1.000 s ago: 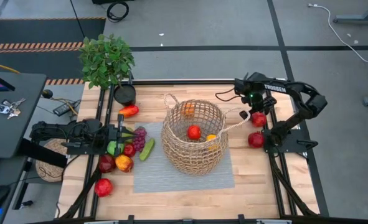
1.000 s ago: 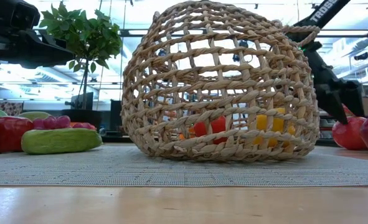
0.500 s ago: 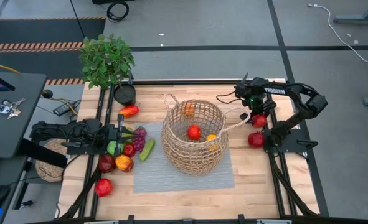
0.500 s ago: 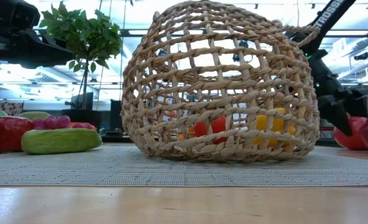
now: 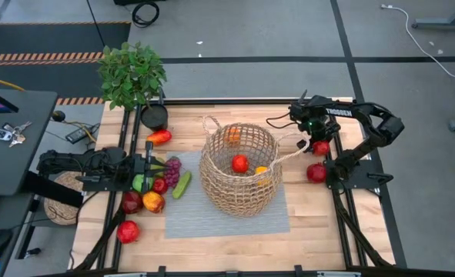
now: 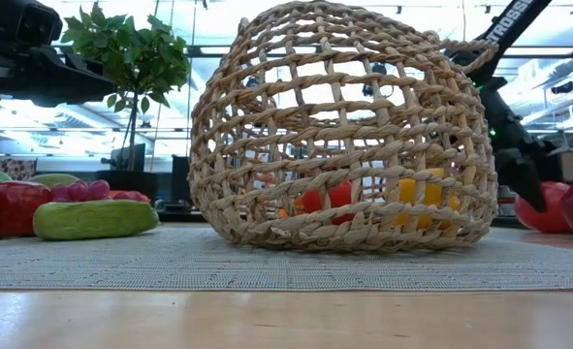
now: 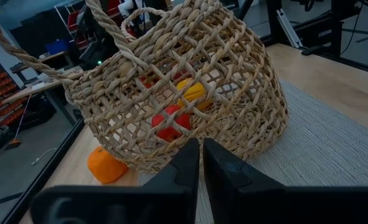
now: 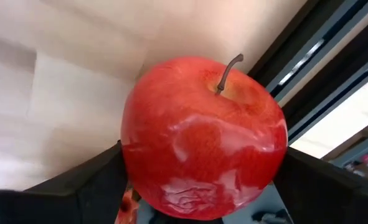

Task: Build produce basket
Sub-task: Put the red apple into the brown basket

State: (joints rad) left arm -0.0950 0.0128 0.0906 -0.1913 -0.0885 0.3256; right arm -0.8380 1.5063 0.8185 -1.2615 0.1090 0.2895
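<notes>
The only writing I can read is the white "TROSSEN" lettering on the right arm's upper link, plain from above and partly legible in the low view. Working across from the left: my left arm lies stretched out flat along the table's left side, and its left gripper [image 5: 148,165] sits among the produce there, fingers pressed together with nothing between them, as the left wrist view shows. Around it I see purple grapes [image 5: 172,165], a green cucumber [image 5: 182,185], a red-orange pepper [image 5: 158,138], a green apple [image 5: 138,183] and a red apple [image 5: 128,231] near the front edge. A potted plant [image 5: 132,75] stands at the table's back left corner. The basket [image 5: 239,169] sits in the middle on a grey mat [image 5: 227,219], standing upright; inside it I can make out 1 red apple [image 5: 240,163], a lemon [image 5: 261,171] and an orange [image 5: 232,135]. On the right, my right arm folds back from its base and reaches in toward the basket, with the right gripper [image 5: 319,146] down over a red apple [image 8: 202,140], fingers closed on either side of it, gripping it. 1 more red apple [image 5: 316,173] lies just in front, near the table's right rail.
</notes>
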